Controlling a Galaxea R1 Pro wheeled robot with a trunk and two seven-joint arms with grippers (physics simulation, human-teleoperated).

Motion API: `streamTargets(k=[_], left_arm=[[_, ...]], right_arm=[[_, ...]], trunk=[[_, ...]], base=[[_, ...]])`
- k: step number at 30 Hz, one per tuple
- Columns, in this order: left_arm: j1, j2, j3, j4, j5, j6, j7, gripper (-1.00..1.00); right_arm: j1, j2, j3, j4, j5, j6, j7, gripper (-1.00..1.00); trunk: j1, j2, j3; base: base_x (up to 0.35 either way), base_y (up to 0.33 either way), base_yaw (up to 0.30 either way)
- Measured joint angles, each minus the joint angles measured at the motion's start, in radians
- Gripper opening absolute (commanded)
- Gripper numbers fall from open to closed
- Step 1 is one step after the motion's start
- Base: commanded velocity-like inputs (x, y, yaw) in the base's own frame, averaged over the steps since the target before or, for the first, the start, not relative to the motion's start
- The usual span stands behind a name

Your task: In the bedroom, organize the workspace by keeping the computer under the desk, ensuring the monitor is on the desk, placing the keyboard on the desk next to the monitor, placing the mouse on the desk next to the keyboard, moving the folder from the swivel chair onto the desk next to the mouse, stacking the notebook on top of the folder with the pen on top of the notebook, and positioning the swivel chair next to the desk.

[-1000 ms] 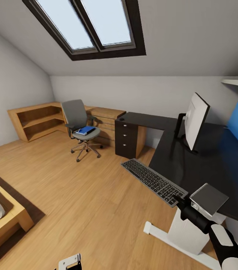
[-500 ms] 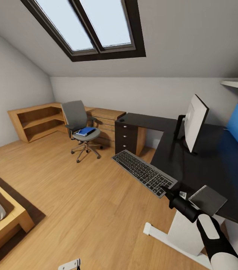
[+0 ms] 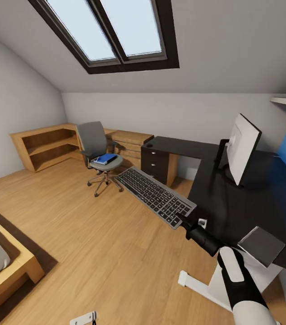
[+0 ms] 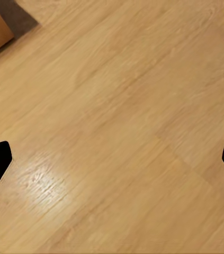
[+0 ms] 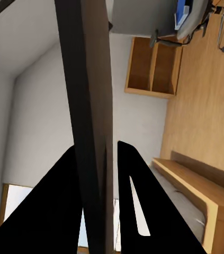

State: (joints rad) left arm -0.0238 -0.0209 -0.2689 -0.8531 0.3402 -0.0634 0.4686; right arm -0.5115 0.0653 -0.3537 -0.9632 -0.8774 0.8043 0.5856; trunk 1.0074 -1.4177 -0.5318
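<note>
Because the keyboard (image 3: pixel 155 196) has to end up on the bench (image 3: pixel 233 203) next to the monitor (image 3: pixel 244 146), the right claw (image 3: pixel 184 220) grips it by one short end and holds it up in the air, out over the wood floor (image 3: pixel 93 234), just beside the bench edge and not yet on it. In the right wrist view the two dark fingers (image 5: pixel 138 211) pinch the thin keyboard (image 5: pixel 88 106) edge-on — so it's a tight hold on a flat, long thing, and I'd guess it could tip or swing, since most of it hangs far from the grip.

The monitor stands upright on the bench already, so that bit looks done. A gray flat box (image 3: pixel 264 246) sits at the near corner of the bench; can't tell what it is.

Across the room the swivel chair (image 3: pixel 97 151) is well apart from the bench, w/ the blue folder (image 3: pixel 105 158) on its seat — those jobs are left to do.

The left claw (image 4: pixel 112 153) points down at bare floor, jaws spread wide, holding nothing.

Next, I think, the keyboard needs to swing over the bench and go down flat near the monitor.
</note>
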Motion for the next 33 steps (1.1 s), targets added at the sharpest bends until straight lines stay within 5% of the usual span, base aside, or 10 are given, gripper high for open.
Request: streamTargets(k=[7, 9, 16, 18, 23, 33], left_arm=[[-0.001, 0.016, 0.004, -0.034, 0.009, 0.004, -0.011, 1.0], [0.0, 0.022, 0.003, -0.042, 0.023, 0.005, -0.015, 1.0], [-0.001, 0.025, 0.001, -0.047, 0.035, 0.006, -0.019, 1.0], [0.0, 0.023, -0.005, -0.045, 0.036, 0.007, -0.019, 1.0], [0.0, 0.018, -0.015, -0.04, 0.035, 0.008, -0.019, 1.0], [0.0, 0.018, -0.076, -0.037, 0.03, 0.008, -0.015, 1.0]], right_arm=[[0.0, 0.003, 0.009, -0.004, -0.007, 0.005, 0.004, -1.0], [0.0, 0.005, 0.04, -0.019, -0.006, 0.006, 0.007, -1.0], [0.0, 0.005, 0.073, -0.063, -0.051, 0.007, 0.012, -1.0], [0.0, 0.005, 0.077, -0.066, -0.104, 0.012, 0.009, -1.0], [0.0, 0.002, 0.075, -0.042, -0.115, 0.0, 0.006, -1.0], [0.001, 0.0, 0.072, -0.017, -0.121, 0.001, 0.008, -1.0]], trunk=[[0.0, 0.0, 0.0], [0.0, 0.0, 0.0], [0.0, 0.0, 0.0], [0.0, 0.0, 0.0], [0.0, 0.0, 0.0], [0.0, 0.0, 0.0]], base=[[0.147, 0.307, 0.0], [0.159, 0.311, 0.0], [0.171, 0.308, 0.0], [0.225, 0.275, 0.0], [0.257, 0.245, 0.0], [0.273, 0.227, 0.0]])
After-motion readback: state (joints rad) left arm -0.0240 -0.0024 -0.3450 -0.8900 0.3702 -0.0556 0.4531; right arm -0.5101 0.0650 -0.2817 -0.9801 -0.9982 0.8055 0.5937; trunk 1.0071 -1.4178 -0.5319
